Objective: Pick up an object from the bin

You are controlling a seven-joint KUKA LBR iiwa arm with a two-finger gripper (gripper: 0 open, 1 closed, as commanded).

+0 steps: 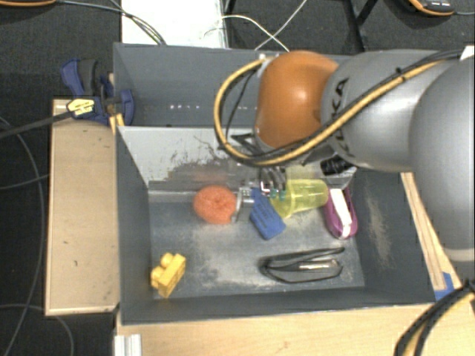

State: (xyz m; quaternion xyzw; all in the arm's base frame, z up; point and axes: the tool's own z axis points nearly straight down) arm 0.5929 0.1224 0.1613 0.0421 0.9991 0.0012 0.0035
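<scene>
One yel. block (168, 273) in bin (133, 228)

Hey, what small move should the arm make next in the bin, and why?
Probably ease the gripper straight down onto the blue block. It hangs at the block's far end, with the orange ball close on one side and the yellow-green cup on the other, so sideways drift would likely nudge them.
</scene>
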